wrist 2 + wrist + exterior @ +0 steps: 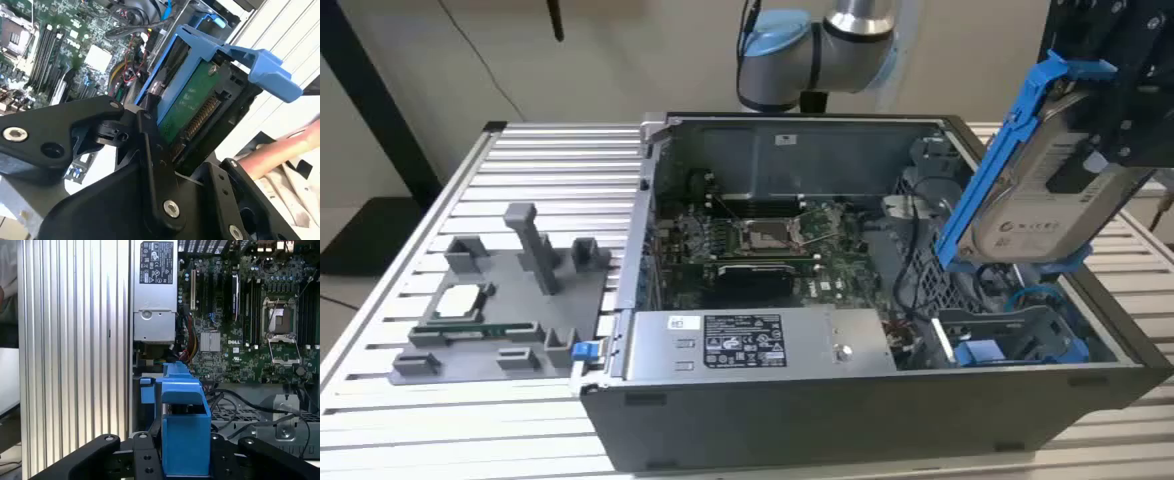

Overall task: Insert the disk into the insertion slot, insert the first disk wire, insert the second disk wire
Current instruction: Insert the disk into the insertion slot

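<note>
The disk [1034,200] is held in the air by the gripper [1105,150], nearly upright and slightly tilted, over the exterior view's right end of the open computer case [854,410]. The pincer is closed onto the disk from two sides, and nothing else is gripped. The disk is not yet seated. The insertion slot [1007,335], a grey bay with blue fittings, is seen below the disk in the case's near right corner, apart from it.

The white label face and the full height of the blue carrier frame [987,170] are given by the exterior view. A grey fixture [507,300] holding a processor chip [460,300] is also seen there, on the slatted table [400,420] at that view's left.

In the second wrist view the other face of the disk [192,102] is seen, a green circuit board with a connector row. It is clamped between the black fingers [150,150], and the carrier's handle [265,70] sticks out past them. A blurred pink shape [285,150] lies beyond the gripper [185,150]; what it is cannot be told.

In the first wrist view the carrier [182,430] is seen end-on between the fingers [102,457] of the gripper [185,460]. Beyond it the power supply [155,290], the motherboard [225,315], the CPU socket [280,322] and the loose black cables [240,400] are seen.
</note>
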